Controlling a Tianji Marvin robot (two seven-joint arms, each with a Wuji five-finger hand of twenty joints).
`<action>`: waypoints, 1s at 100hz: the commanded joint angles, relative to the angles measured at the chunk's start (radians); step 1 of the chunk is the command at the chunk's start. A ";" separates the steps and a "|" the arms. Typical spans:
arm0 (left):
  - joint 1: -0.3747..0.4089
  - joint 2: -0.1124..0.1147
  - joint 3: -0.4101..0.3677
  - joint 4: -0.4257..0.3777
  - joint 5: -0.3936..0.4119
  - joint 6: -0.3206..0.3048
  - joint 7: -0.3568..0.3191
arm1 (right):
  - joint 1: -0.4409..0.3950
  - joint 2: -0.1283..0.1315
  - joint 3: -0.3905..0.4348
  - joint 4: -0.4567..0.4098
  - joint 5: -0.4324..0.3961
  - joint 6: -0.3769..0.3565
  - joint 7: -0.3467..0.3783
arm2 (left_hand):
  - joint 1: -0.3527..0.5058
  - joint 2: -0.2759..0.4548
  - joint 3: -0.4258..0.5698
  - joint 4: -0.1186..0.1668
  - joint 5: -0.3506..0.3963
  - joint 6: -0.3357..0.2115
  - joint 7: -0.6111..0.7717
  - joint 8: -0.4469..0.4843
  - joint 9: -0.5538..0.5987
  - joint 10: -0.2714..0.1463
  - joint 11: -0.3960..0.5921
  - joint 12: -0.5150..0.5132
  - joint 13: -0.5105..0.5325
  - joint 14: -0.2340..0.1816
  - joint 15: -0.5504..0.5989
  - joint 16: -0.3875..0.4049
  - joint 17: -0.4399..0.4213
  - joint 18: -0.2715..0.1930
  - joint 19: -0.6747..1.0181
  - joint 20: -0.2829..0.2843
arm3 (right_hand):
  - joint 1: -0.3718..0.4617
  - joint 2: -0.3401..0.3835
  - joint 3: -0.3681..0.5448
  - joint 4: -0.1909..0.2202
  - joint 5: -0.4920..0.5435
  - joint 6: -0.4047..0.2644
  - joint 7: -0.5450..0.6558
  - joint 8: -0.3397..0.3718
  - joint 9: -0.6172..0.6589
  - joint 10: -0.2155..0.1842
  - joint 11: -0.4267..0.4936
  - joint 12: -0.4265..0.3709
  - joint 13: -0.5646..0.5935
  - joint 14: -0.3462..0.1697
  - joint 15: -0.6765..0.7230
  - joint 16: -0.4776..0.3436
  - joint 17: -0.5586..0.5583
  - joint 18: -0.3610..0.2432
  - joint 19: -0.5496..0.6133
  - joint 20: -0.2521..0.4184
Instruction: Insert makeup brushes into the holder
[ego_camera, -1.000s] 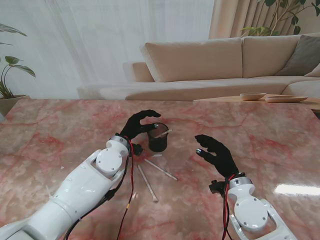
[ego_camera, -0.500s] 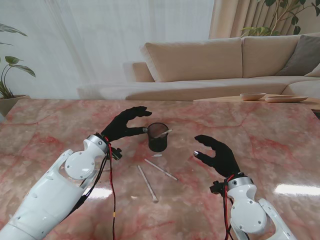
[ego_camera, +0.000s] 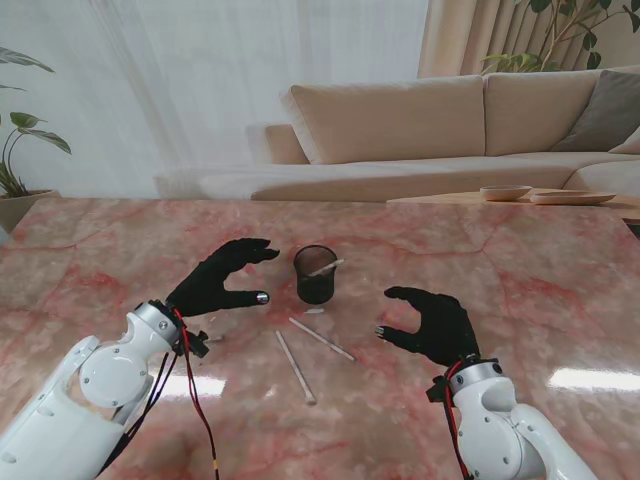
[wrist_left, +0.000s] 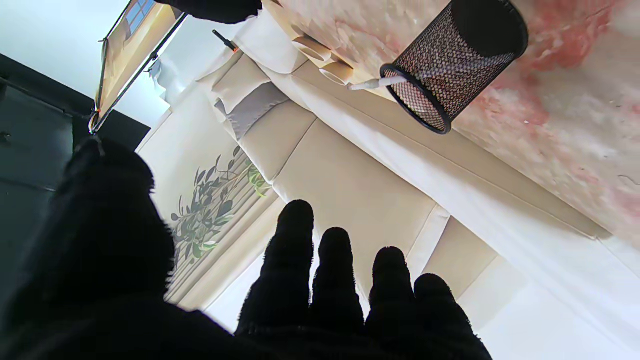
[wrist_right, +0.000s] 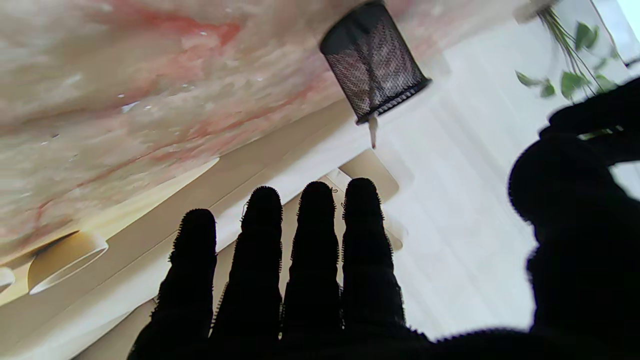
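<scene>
Near the worktop's middle, the left hand (ego_camera: 222, 280) has drawn back from the mesh holder (ego_camera: 316, 275), fingers released, one brush (ego_camera: 324, 268) left inside. Two brushes (ego_camera: 308, 352) lie toward the near edge; the right hand (ego_camera: 432, 325) hovers empty, fingers spread.

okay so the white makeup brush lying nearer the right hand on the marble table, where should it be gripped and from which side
Probably mid-handle, from above. The thin white makeup brush lies flat on the pink marble table, slanting away from the black mesh holder, so only a fingertip pinch across its width fits. The open right hand is closest.
</scene>
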 joint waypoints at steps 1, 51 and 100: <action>0.027 0.004 0.000 0.005 0.008 -0.010 0.014 | -0.005 0.001 -0.021 -0.001 0.000 0.028 0.015 | 0.004 0.040 -0.039 0.019 -0.034 0.003 -0.015 -0.007 -0.031 0.000 -0.023 -0.016 -0.035 -0.057 -0.029 -0.015 0.002 -0.050 -0.003 -0.015 | -0.044 -0.038 0.004 0.000 -0.039 0.016 -0.004 0.001 -0.026 -0.017 0.035 0.042 -0.036 -0.026 0.028 0.012 -0.021 -0.035 -0.007 0.005; 0.079 0.001 -0.026 -0.027 0.022 -0.002 0.037 | 0.120 -0.004 -0.283 0.093 -0.126 0.341 -0.044 | 0.031 0.044 -0.057 0.029 -0.030 -0.015 0.009 0.006 -0.029 -0.001 -0.024 -0.016 -0.034 -0.060 -0.029 -0.012 -0.008 -0.039 -0.019 -0.014 | 0.168 -0.191 0.431 0.021 0.042 0.039 0.124 0.212 -0.257 -0.027 0.295 0.410 -0.360 -0.080 0.476 0.260 -0.165 -0.129 0.019 0.130; 0.102 -0.001 -0.041 -0.027 0.035 -0.007 0.055 | 0.190 -0.035 -0.444 0.207 -0.067 0.479 -0.099 | 0.039 0.042 -0.056 0.031 -0.023 -0.023 0.023 0.014 -0.025 0.000 -0.024 -0.016 -0.033 -0.058 -0.030 -0.010 -0.006 -0.038 -0.035 -0.014 | 0.193 -0.204 0.358 -0.047 0.095 0.013 0.217 0.343 -0.310 -0.023 0.350 0.395 -0.394 -0.079 0.509 0.255 -0.177 -0.128 0.041 0.142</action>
